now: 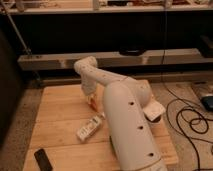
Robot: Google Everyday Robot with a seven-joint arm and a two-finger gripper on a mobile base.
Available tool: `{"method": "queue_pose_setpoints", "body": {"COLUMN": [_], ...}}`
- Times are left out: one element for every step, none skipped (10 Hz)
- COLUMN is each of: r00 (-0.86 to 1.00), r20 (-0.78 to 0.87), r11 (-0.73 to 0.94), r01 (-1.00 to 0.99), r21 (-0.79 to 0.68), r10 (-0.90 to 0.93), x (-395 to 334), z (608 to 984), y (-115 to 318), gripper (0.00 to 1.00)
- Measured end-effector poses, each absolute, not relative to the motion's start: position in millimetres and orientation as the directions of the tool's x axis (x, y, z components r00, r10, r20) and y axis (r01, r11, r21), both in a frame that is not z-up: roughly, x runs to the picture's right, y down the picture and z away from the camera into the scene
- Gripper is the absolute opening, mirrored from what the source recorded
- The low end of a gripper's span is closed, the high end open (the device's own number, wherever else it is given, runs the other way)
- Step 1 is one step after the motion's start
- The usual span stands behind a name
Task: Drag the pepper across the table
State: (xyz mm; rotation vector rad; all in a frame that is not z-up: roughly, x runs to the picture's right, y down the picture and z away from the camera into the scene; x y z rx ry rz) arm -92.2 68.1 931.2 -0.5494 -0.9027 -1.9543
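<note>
The pepper [94,103] is a small orange-red thing on the pale-wood table [57,112], near its middle and partly hidden by my arm. My white arm rises from the bottom of the view, bends at the far side of the table and comes down to the gripper [91,98]. The gripper is right over the pepper, at or just above the tabletop.
A white oblong block [90,128] lies in front of the pepper. A black flat slab [44,159] lies at the table's near left corner. Black cables [192,120] and a blue thing [207,103] lie on the floor to the right. A long low shelf [60,61] runs behind the table.
</note>
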Motion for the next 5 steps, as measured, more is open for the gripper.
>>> {"method": "queue_pose_setpoints", "body": {"r00": [-0.517, -0.525, -0.539, -0.549, -0.558], "r20": [0.670, 0.668, 0.664, 0.661, 0.659], "r11": [-0.346, -0.350, -0.358, -0.364, -0.370], "r01": [0.856, 0.851, 0.842, 0.835, 0.829], "r21": [0.385, 0.392, 0.404, 0.412, 0.419], "r10": [-0.532, -0.527, -0.519, -0.512, -0.504], "x": [-96.0, -99.3, -104.8, -109.3, -113.1], "z": [929.8, 928.6, 926.5, 925.1, 924.2], "y": [70.1, 71.8, 74.8, 77.1, 80.2], "gripper": [0.00, 0.00, 0.00, 0.00, 0.00]}}
